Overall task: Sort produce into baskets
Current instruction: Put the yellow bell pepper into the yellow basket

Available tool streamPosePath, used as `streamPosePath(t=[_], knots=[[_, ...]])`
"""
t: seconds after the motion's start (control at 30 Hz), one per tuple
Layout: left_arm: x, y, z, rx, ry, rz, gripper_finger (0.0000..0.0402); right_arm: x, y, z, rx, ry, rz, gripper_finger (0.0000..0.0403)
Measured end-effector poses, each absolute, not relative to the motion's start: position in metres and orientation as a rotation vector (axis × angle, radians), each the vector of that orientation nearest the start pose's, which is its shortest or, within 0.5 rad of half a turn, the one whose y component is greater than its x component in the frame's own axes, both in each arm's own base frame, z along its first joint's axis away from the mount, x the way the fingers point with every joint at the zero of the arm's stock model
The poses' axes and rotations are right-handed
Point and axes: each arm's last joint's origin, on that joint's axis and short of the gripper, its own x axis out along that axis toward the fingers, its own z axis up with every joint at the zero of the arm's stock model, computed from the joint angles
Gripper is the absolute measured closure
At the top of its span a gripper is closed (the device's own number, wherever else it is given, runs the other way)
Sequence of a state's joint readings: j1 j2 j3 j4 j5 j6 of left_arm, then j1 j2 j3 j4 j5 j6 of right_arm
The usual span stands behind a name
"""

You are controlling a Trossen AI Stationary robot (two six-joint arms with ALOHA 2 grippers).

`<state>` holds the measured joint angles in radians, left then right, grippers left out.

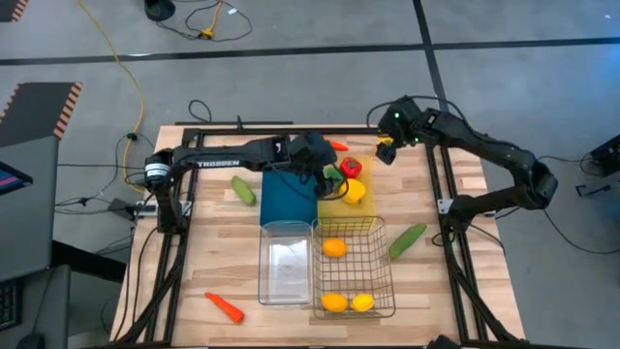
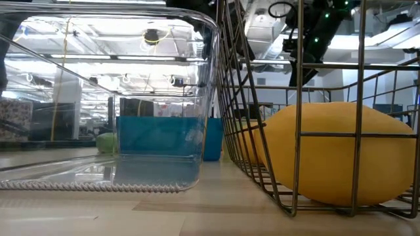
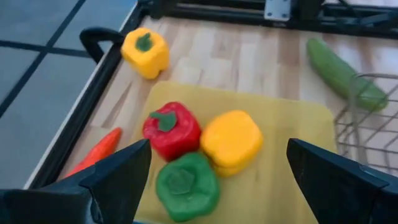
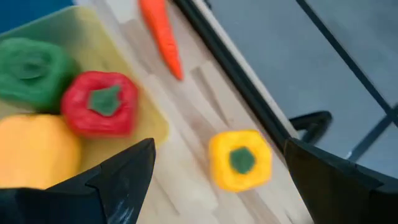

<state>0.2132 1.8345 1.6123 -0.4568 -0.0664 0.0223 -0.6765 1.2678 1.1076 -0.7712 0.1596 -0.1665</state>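
Over the yellow tray [image 1: 329, 206] I have the left gripper [image 3: 211, 180] hovering with its fingers spread wide and nothing between them. On that tray sit a red pepper [image 3: 171, 129], a green pepper [image 3: 185, 185] and a yellow pepper [image 3: 231, 140], bunched so they touch. Just off the tray's far corner, on the bare table [image 1: 213, 252], lies a second yellow pepper [image 4: 239, 159], and my right gripper [image 4: 214, 180] hangs above it, fingers wide apart and empty. One carrot [image 4: 161, 34] lies along the table's far edge, close to that tray. Beside the tray is the blue tray [image 1: 288, 199]; in front of both stand the clear bin [image 1: 286, 262] and the wire basket [image 1: 356, 267], which holds two oranges [image 1: 333, 248] and a lemon [image 1: 362, 302]. One cucumber [image 1: 407, 239] lies right of the wire basket, another cucumber [image 1: 242, 190] left of the blue tray, and a second carrot [image 1: 224, 306] sits left of the clear bin.
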Motion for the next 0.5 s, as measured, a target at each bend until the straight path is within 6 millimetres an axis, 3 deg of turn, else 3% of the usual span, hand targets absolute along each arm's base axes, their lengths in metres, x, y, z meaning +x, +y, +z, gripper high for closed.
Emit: streamPosePath(t=[0.3,0.5], knots=[[0.403,0.103,0.301,-0.029,0.690,0.288,0.0039,0.175,-0.181,0.296,0.152,0.993,-0.786,0.0004],[0.403,0.104,0.301,-0.019,0.690,0.287,0.0039,0.175,-0.198,0.280,0.223,1.046,-0.827,0.0004]])
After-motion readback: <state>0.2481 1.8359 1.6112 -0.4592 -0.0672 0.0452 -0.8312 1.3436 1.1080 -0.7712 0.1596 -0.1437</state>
